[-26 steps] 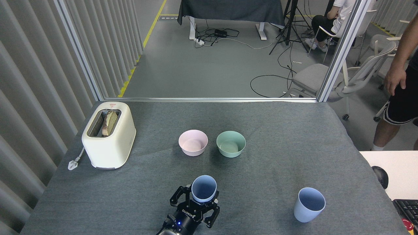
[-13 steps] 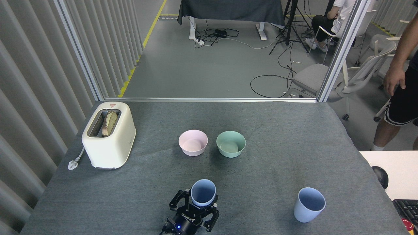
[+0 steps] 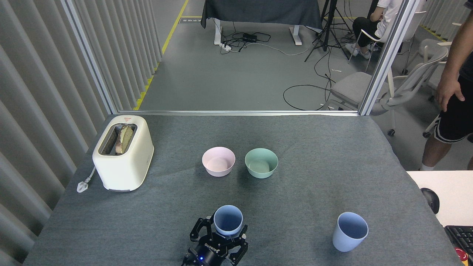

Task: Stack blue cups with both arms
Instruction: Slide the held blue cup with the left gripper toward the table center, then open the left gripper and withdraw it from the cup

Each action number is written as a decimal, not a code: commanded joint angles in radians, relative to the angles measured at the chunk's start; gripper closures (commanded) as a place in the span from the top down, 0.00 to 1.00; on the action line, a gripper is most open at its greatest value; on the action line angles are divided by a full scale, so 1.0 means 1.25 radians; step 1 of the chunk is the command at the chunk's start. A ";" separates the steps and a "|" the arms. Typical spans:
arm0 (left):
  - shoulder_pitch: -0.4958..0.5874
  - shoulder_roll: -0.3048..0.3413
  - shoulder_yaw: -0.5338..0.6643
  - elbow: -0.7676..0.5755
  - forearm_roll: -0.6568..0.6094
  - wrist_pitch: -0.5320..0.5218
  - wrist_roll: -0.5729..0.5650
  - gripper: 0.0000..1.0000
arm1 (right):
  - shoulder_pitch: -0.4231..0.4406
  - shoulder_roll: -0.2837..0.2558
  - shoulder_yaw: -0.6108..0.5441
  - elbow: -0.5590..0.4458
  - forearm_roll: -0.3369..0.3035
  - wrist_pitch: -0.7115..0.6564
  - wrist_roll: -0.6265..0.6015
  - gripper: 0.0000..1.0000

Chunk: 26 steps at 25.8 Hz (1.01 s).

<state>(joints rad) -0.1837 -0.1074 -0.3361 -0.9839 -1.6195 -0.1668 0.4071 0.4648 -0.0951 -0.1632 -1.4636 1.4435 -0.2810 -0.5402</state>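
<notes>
One pale blue cup (image 3: pixel 228 221) stands upright between the black fingers of my left gripper (image 3: pixel 222 231) at the front edge of the table, a little left of the middle. The gripper is shut on it, fingers around its lower wall, blue light showing beneath. The second blue cup (image 3: pixel 350 232) stands upright and alone on the grey cloth at the front right, well apart from the first. My right gripper is out of view.
A pink bowl (image 3: pixel 218 161) and a mint-green bowl (image 3: pixel 261 163) sit side by side mid-table. A cream toaster (image 3: pixel 123 157) with bread stands at the left. A person (image 3: pixel 452 111) stands past the table's right edge, beside a white desk (image 3: pixel 441 188).
The left gripper and the cup it holds have slid down the view toward the table's front edge. The second cup and the bowls have not moved.
</notes>
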 commanded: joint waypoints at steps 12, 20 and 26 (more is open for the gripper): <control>0.174 0.029 0.053 -0.165 0.002 -0.006 -0.002 1.00 | 0.000 0.000 0.002 0.006 0.000 -0.001 -0.004 1.00; 0.412 0.112 0.165 -0.395 0.016 -0.005 -0.003 1.00 | 0.004 0.000 -0.011 0.012 0.007 -0.001 0.005 1.00; 0.427 0.119 0.297 -0.413 0.100 0.002 0.000 1.00 | 0.000 -0.043 -0.023 0.014 0.021 0.004 0.063 1.00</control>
<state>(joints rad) 0.3395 0.0375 -0.0306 -1.4878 -1.5431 -0.1668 0.4046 0.4757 -0.1214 -0.1812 -1.4481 1.4629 -0.2814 -0.4974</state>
